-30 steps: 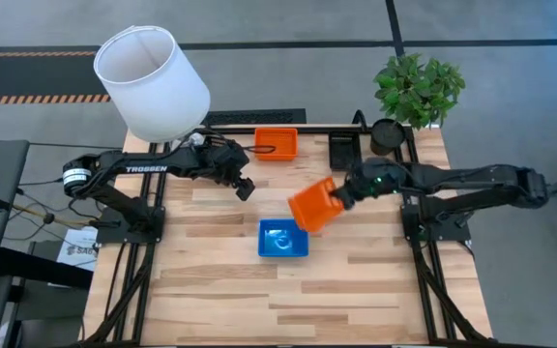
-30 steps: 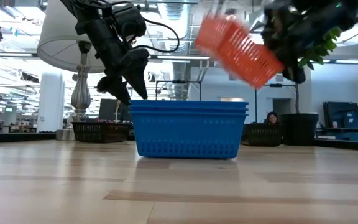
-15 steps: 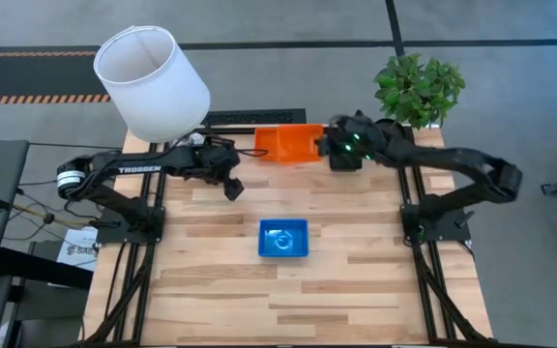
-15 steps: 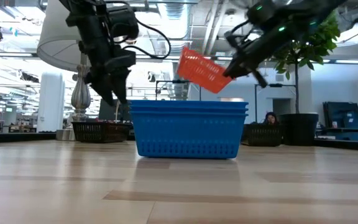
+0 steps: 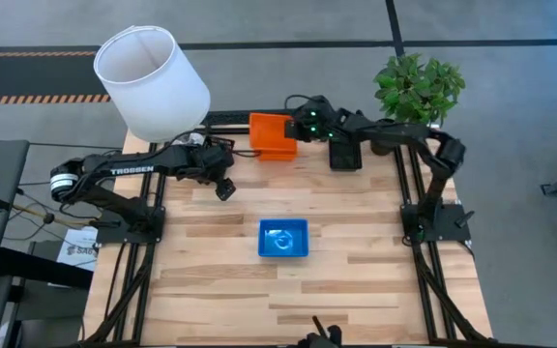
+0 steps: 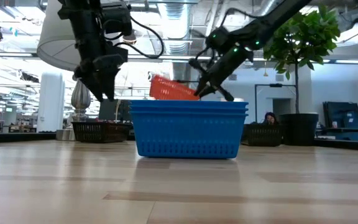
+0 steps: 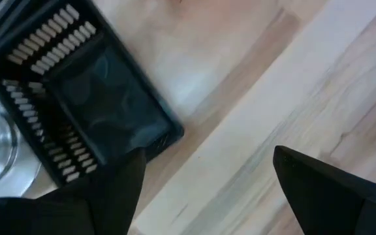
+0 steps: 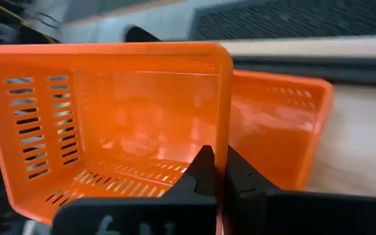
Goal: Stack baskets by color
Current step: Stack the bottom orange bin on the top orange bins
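Observation:
My right gripper [image 8: 222, 175] is shut on a red-orange basket [image 5: 271, 135], which it holds tilted at the table's far edge, above a second red-orange basket [image 8: 282, 127] lying there. A blue stack of baskets [image 5: 283, 239] sits mid-table. One black basket [image 5: 344, 152] rests at the far right. Another black basket [image 7: 90, 111] lies ahead of my left gripper [image 5: 222, 186], which hangs open over the table's left part and holds nothing. My right gripper pinches the basket's side wall at its rim [image 8: 223, 134], one finger inside the basket and one outside. The fingers come slanting down from the table's right side. The basket is lifted clear and tilted [image 6: 169, 89], with its open side toward the wrist camera.
A white lampshade [image 5: 153, 82] stands at the far left corner and a potted plant [image 5: 419, 87] at the far right corner. Bare wood lies in front of the blue stack and on both sides of it.
My right gripper has swung the red-orange basket from beside the blue stack toward the far edge and leftward, ending above the other red-orange basket. It has stayed shut on the basket. My left gripper has drawn a little toward the table's left edge, still open.

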Action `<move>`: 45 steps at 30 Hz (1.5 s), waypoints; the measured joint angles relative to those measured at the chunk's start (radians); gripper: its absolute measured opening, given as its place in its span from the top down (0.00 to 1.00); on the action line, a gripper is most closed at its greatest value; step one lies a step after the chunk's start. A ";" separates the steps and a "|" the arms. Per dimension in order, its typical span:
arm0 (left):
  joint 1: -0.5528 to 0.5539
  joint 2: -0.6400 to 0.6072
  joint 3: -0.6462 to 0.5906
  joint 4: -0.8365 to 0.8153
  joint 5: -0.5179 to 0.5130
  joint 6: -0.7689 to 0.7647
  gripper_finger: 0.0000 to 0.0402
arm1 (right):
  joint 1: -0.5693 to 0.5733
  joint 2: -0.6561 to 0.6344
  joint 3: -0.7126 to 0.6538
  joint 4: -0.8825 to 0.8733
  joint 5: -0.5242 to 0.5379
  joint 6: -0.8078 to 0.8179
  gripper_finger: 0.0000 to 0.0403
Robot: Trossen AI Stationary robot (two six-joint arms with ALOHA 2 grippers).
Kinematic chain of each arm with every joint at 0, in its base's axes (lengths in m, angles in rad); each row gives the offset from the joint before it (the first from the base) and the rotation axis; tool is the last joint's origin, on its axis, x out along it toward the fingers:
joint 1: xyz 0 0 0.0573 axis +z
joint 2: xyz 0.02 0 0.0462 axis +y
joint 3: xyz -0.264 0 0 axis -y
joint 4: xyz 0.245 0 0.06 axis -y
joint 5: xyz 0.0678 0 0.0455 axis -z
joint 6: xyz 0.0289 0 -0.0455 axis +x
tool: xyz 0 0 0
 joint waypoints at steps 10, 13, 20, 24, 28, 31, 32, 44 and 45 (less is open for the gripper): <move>-0.007 -0.012 0.000 -0.034 -0.010 -0.015 0.19 | -0.025 0.045 0.033 -0.101 0.052 0.005 0.99; -0.007 -0.018 0.000 -0.031 -0.013 -0.016 0.19 | -0.039 0.045 0.034 -0.120 0.058 0.005 0.99; -0.007 -0.018 0.000 -0.012 -0.015 -0.016 0.19 | -0.037 0.044 0.034 -0.147 0.056 0.002 0.98; -0.007 -0.018 0.000 0.003 -0.015 -0.016 0.19 | -0.031 0.044 0.034 -0.148 0.056 0.001 0.98; -0.007 -0.018 0.000 0.004 -0.005 -0.022 0.19 | -0.030 0.044 0.034 -0.148 0.056 0.004 0.96; -0.007 -0.018 0.000 0.003 -0.003 -0.027 0.19 | -0.030 0.044 0.034 -0.147 0.056 0.002 0.95; -0.007 -0.018 0.000 0.003 -0.003 -0.027 0.19 | -0.031 0.044 0.034 -0.147 0.056 0.001 0.95; -0.007 -0.017 0.000 0.005 -0.009 -0.029 0.19 | -0.031 0.044 0.034 -0.148 0.056 -0.002 0.90; -0.007 -0.017 0.000 0.006 -0.009 -0.029 0.19 | -0.031 0.044 0.034 -0.148 0.056 -0.002 0.89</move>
